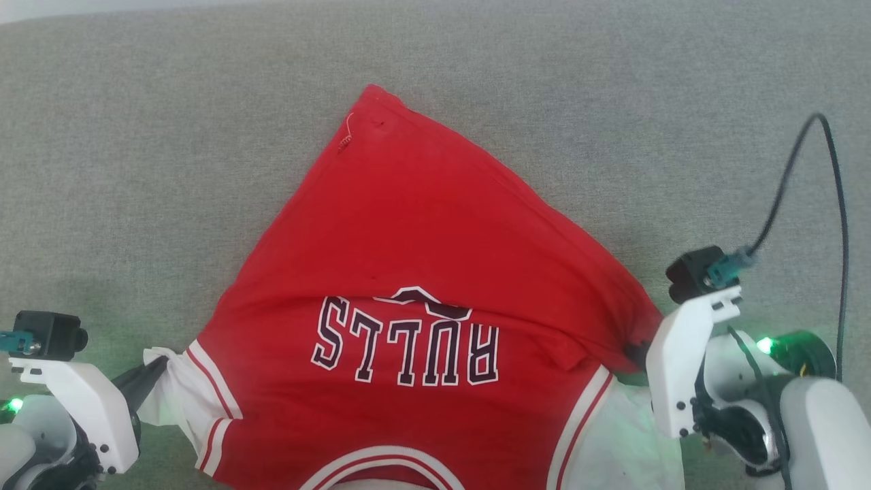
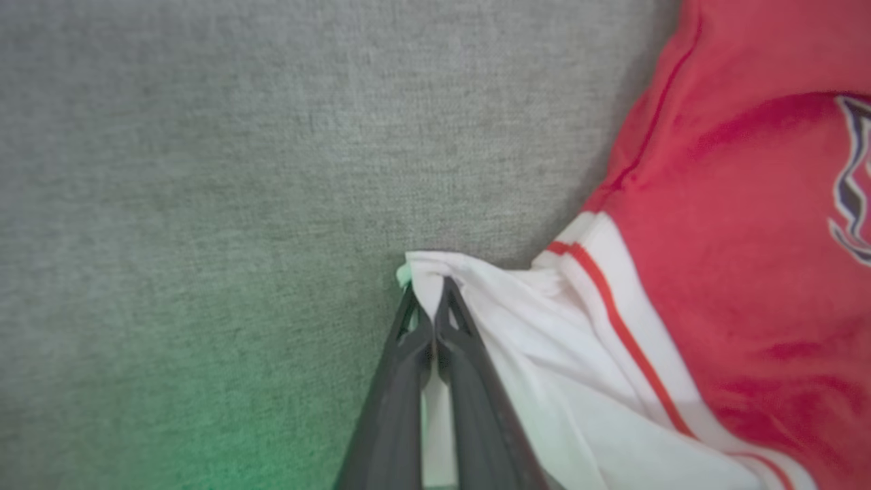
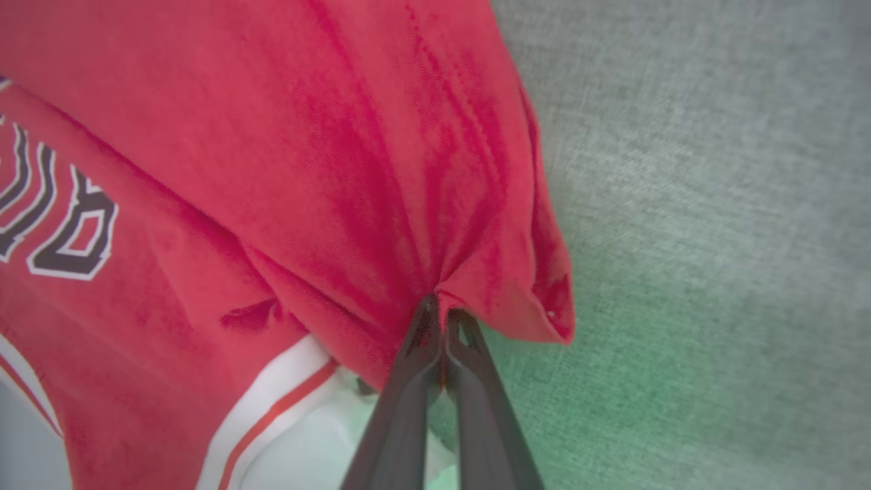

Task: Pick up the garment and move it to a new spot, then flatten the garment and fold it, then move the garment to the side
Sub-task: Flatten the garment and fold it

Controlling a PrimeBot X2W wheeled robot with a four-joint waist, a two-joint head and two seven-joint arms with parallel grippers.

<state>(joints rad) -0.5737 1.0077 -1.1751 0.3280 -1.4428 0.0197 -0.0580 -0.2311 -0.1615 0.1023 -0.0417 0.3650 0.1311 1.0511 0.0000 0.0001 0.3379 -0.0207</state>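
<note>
Red garment (image 1: 408, 224) on grey surface (image 1: 136, 170); left gripper (image 2: 429, 292) clamped on its white sleeve at left, right gripper (image 3: 442, 309) clamped on bunched red fabric at right

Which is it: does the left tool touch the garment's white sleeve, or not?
Touching. The left wrist view shows the left tool shut on a bunched edge of the white sleeve of the garment, cloth pinched between its fingers.

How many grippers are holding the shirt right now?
2. The left gripper is shut on the white sleeve of the shirt; the right gripper is shut on a bunched red fold at the opposite side.
</note>
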